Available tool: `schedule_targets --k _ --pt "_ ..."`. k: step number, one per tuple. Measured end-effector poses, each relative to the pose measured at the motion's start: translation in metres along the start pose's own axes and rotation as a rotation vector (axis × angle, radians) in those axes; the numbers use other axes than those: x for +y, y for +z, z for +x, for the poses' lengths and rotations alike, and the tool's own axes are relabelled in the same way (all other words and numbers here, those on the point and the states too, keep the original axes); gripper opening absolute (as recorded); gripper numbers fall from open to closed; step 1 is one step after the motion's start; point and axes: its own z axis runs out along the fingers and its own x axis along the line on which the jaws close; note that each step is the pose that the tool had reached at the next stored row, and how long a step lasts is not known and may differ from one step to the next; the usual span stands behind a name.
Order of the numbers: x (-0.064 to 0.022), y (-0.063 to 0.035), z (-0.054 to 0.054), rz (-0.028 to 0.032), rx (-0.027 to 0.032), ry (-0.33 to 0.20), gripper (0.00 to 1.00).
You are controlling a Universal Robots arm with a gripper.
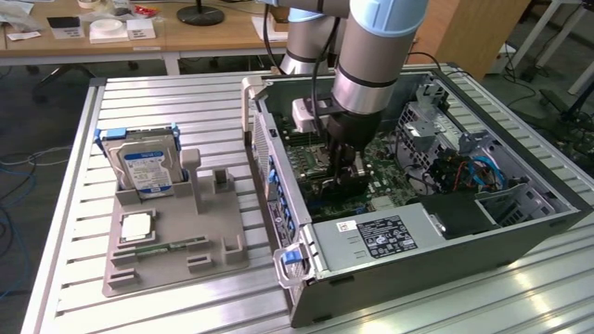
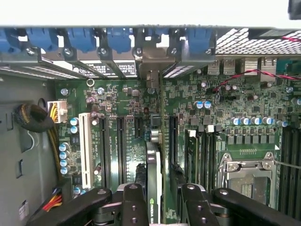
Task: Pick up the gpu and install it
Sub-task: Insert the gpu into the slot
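GPU [image 2: 153,188] stands on edge in a motherboard [image 2: 127,141] slot, directly between the end effector's [image 2: 157,200] spread fingers, seemingly unclamped. Stiff, light and fragile, it is probably best pinched along its top edge.

Bright, even light — glare along the case rim [image 2: 150,12] — soft shadows inside.

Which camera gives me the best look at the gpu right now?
The wrist view. There the gpu stands edge-on over the motherboard, between the fingers of the gripper. In the exterior view the arm and gripper, reaching down into the computer case, cover most of the card.
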Motion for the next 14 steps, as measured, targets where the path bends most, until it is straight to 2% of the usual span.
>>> schedule_targets --k 9,14 --pt "-0.0005 -0.0179 -0.001 0.0000 0.0000 0.000 0.34" --pt "-0.0007 -0.0239 -0.001 0.0000 0.0000 0.000 0.34"
